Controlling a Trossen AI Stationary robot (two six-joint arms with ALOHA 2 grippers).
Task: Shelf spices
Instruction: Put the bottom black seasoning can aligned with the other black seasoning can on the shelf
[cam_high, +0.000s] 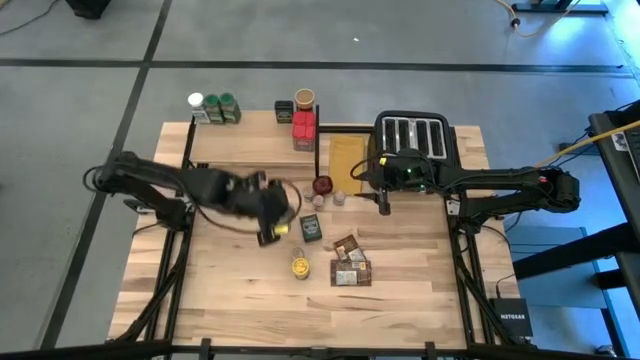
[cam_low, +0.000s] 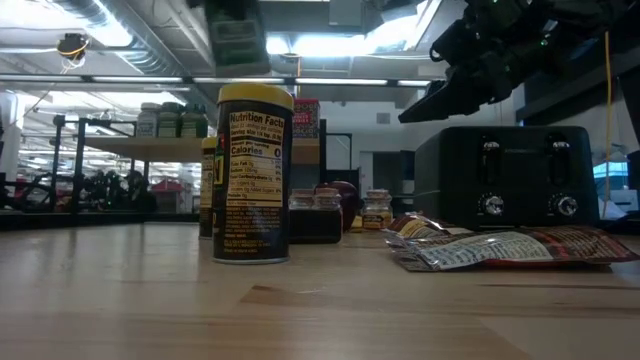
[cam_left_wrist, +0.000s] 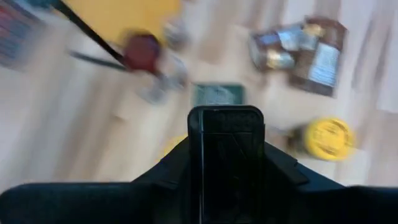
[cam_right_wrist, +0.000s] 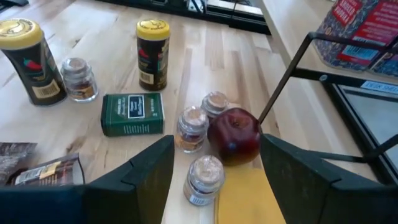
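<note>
One pick in hand, placing next. Middle of wooden tabletop (cam_high: 230, 300): flat brown packets (cam_high: 350, 270) and upright yellow-lidded dark cylindrical jar (cam_high: 300, 265), long axis vertical. Mid-tabletop: left gripper (cam_high: 268, 218) clamped narrow on dark boxy spice container (cam_left_wrist: 226, 134), off the surface; axis seemingly along the fingers, too blurred to confirm. Right gripper (cam_high: 383, 203) wide, empty, over small glass jars (cam_right_wrist: 189, 127) by dark red apple (cam_right_wrist: 234, 134). Far-left edge: raised light-wood shelf (cam_high: 250, 145), partly stocked. Next, probably: carry over, set upright on a bare spot.
</note>
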